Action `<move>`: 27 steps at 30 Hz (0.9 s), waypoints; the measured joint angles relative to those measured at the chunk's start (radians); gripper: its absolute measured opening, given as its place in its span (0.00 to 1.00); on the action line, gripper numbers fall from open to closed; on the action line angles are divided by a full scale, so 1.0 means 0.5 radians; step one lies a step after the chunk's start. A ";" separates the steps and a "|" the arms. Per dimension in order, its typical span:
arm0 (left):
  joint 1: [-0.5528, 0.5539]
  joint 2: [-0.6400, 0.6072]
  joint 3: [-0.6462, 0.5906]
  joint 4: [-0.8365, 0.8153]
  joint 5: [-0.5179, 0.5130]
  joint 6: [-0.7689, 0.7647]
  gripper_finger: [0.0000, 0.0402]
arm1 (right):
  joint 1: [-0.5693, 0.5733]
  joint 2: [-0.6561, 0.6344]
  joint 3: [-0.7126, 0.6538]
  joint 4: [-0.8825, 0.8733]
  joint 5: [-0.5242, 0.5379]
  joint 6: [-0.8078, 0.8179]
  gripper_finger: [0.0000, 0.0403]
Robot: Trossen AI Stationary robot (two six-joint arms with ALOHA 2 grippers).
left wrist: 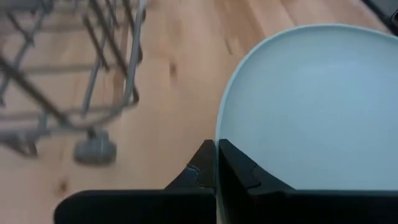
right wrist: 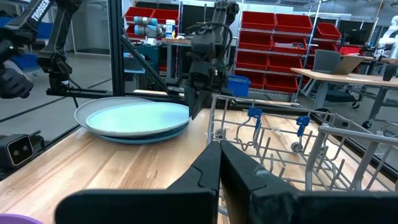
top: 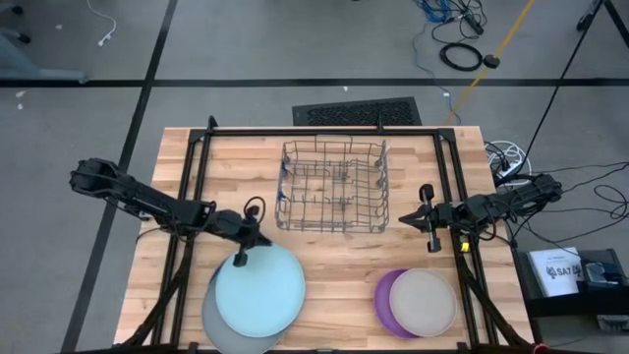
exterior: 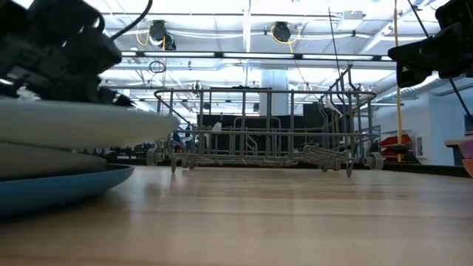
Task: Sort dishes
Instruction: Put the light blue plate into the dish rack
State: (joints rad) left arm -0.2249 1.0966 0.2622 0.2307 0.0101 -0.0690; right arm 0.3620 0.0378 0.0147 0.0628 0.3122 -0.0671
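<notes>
Three large dishes are stacked at the table's near left. A light blue plate [top: 263, 290] lies on top of a grey plate [top: 224, 326], and the low view shows a darker blue plate [exterior: 66, 185] under both. My left gripper [top: 241, 258] is shut on the light blue plate's rim. At the near right a beige-grey plate [top: 426, 303] rests on a purple plate [top: 385, 295]. My right gripper [top: 429, 222] hangs shut over the table right of the grey wire dish rack [top: 332, 187], touching nothing. My left gripper pinches the light blue plate's rim [left wrist: 219, 134] at its far side between its two fingers [left wrist: 239, 168]. They slant down from the table's left. The held side sits a little above the grey plate [exterior: 44, 159], and the plate stays nearly level over the stack.
The dish rack stands at the table's middle, toward the far edge, just right of my left gripper. A black frame's rails [top: 187, 187] run along the table's left, right and far sides. Bare wood lies between the two stacks of plates.
</notes>
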 joint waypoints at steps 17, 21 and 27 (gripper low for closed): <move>-0.031 -0.061 0.349 -0.109 0.015 0.299 0.00 | 0.000 0.000 0.000 0.000 0.000 0.000 0.01; -0.034 -0.116 0.359 -0.169 -0.034 0.312 0.00 | 0.000 0.000 0.000 0.000 0.000 0.000 0.01; -0.036 -0.184 0.359 -0.176 -0.100 0.316 0.00 | 0.000 0.000 0.000 0.000 0.000 -0.002 0.01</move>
State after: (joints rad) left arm -0.2428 1.0046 0.4416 0.1429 -0.0400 0.0889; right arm 0.3618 0.0378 0.0147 0.0629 0.3122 -0.0681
